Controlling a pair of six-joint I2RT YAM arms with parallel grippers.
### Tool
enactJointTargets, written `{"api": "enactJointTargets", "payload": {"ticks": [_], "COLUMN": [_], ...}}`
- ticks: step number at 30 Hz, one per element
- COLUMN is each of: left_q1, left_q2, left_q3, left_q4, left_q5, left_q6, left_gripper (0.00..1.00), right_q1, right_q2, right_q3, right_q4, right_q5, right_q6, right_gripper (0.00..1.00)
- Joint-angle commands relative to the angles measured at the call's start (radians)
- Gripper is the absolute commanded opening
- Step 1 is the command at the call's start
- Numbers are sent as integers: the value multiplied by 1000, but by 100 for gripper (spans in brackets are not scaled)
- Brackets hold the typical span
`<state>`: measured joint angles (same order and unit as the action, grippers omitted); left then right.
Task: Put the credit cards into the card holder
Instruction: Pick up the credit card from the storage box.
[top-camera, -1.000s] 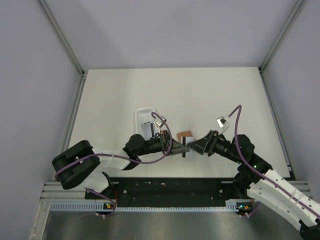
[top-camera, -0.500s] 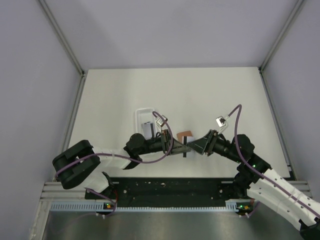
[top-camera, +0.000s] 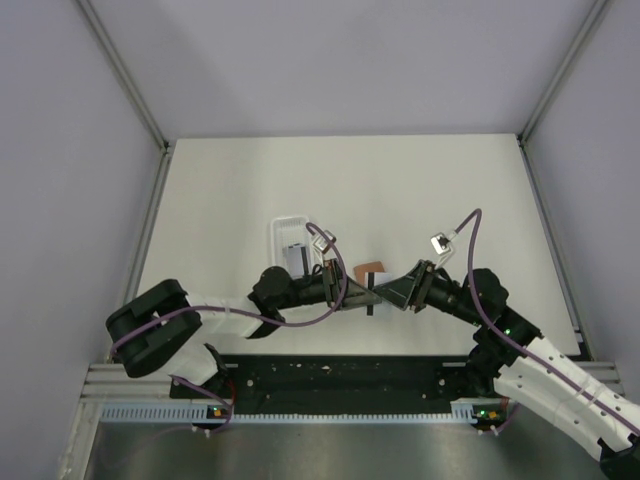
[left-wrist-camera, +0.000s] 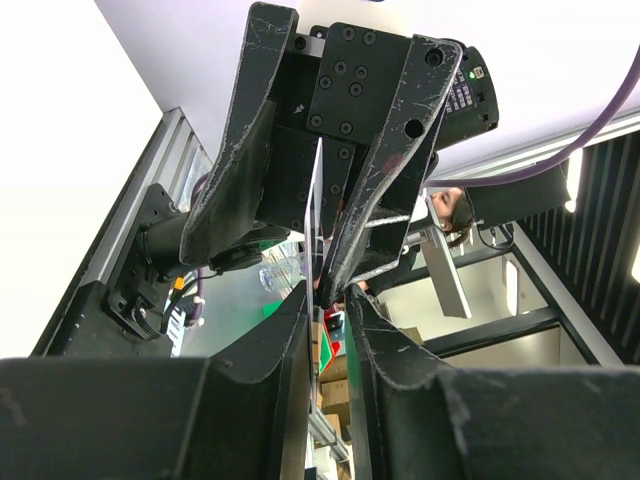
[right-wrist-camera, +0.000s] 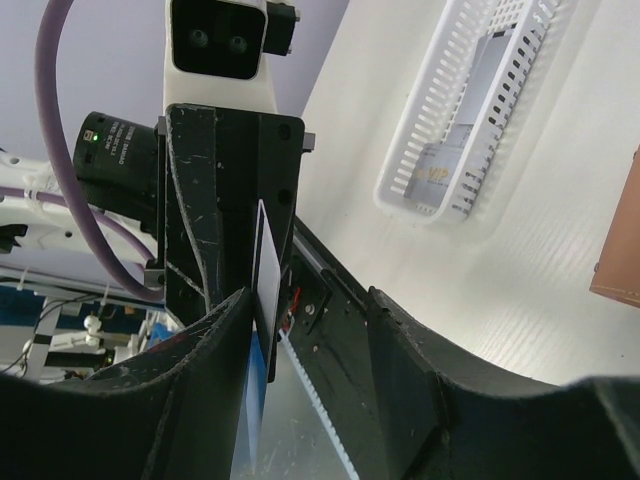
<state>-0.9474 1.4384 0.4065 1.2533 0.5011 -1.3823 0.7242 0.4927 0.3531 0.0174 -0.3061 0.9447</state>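
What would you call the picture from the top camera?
Left gripper and right gripper meet at one credit card, near the brown card holder.

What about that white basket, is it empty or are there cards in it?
Not empty. The right wrist view shows the white basket holding at least two cards lying inside, one grey, one lettered.

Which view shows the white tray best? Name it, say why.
Right wrist view: the white tray sits large at upper right, its perforated walls and the cards inside clear. Top external shows it small, partly hidden. Left wrist view does not show it.
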Motion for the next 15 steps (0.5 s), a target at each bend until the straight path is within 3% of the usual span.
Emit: {"api": "enactJointTargets", "payload": {"ticks": [1,15], "left_q1": [6,36], "left_q2": [10,-12], "left_q3": [55,41], "left_q4": [72,81], "left_q5": [-16,-21], "left_q6": [6,-1], "left_gripper": [24,25], "right_q1": [0,0], "right_q2": [6,14], "right_q3": [-5,3], "right_q4": [26,0], "right_q5": [-39,-53], "right_q6": [-7,-21], "right_gripper": [49,47]}}
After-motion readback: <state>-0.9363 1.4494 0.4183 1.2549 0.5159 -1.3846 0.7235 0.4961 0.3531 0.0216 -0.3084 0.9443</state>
